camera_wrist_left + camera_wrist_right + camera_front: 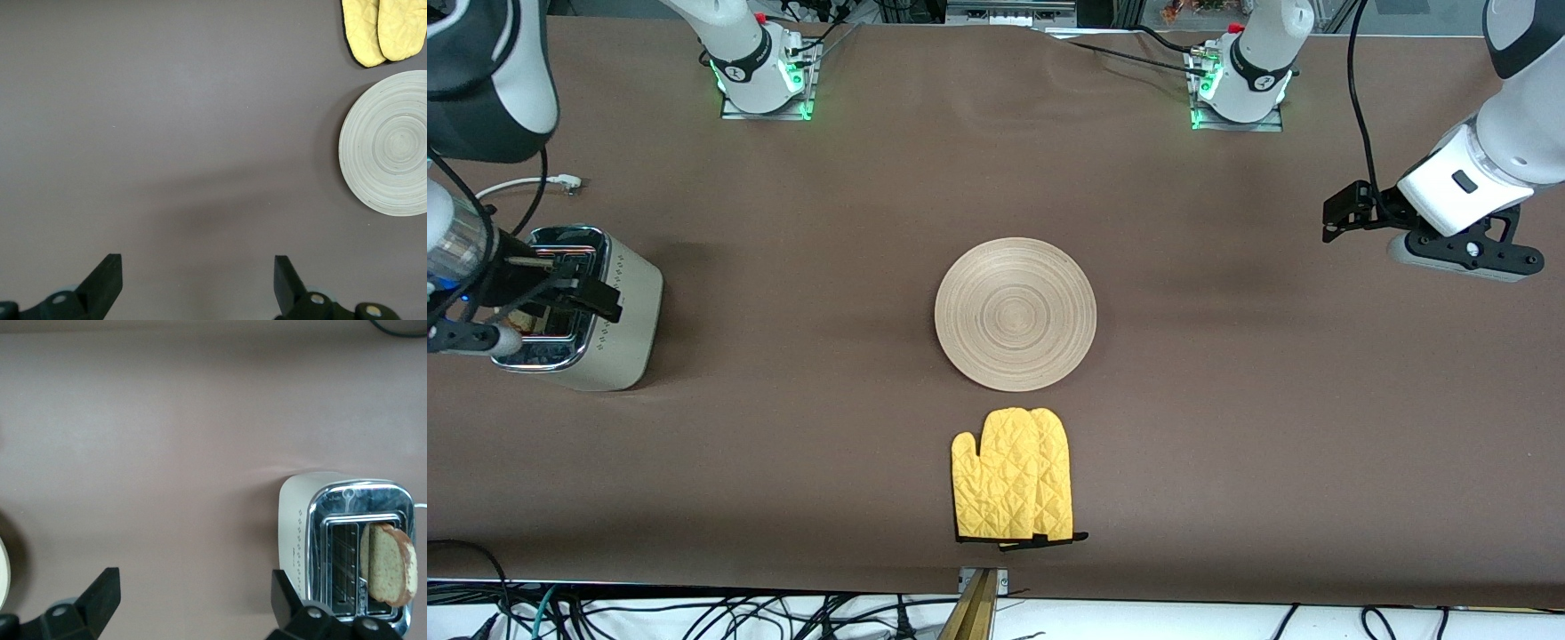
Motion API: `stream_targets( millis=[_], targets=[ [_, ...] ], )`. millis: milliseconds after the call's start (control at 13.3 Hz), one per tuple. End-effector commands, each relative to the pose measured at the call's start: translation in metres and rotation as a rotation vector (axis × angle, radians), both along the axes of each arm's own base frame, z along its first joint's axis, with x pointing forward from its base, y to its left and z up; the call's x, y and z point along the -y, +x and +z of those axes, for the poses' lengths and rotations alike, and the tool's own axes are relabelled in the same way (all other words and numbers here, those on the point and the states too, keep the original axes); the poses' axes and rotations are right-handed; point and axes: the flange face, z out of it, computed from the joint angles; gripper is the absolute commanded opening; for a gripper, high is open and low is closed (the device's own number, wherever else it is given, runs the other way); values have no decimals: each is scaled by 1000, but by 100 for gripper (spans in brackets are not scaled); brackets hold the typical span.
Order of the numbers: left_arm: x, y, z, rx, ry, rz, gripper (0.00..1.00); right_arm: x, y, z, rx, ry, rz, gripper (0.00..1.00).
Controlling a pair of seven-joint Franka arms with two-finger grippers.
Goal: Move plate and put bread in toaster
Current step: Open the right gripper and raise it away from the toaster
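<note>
1. The bread [390, 565] stands in 1 slot of the toaster [618, 311], at the right arm's end of the table. Its top sticks out above the chrome, so I judge it is placed but perhaps not pushed down.
2. The plate [1016, 314] lies flat at the middle of the table. The mitt [1014, 474] lies just beside it, nearer to the front camera, and they do not touch.
3. The right gripper [193, 603] hangs over the toaster's edge, fingers spread wide and holding nothing. The bread is just to one side of it, and its long axis follows the slot.
4. The left gripper [197, 283] hangs over bare table at the left arm's end, released and empty. This arm waits.
5. The plate is well apart from both grippers. If it needs another move, neither arm looks clearly nearer.
</note>
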Motion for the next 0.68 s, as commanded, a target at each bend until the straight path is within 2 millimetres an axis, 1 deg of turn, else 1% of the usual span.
stream_targets(
  millis=[0, 75, 226, 301, 602],
  targets=[
    [0, 0, 2, 3, -24, 11, 100, 10, -30, 12, 11, 30, 17, 100],
    [0, 0, 2, 3, -24, 11, 100, 16, -33, 9, -1, 33, 39, 100],
    [-1, 0, 2, 3, -24, 13, 100, 20, -43, 5, -15, 39, 30, 100],
    [-1, 0, 2, 3, -24, 13, 100, 13, -50, 5, -15, 43, 34, 100],
    [-2, 1, 2, 3, -24, 14, 100, 17, -51, 5, -18, 40, 45, 100]
  ],
)
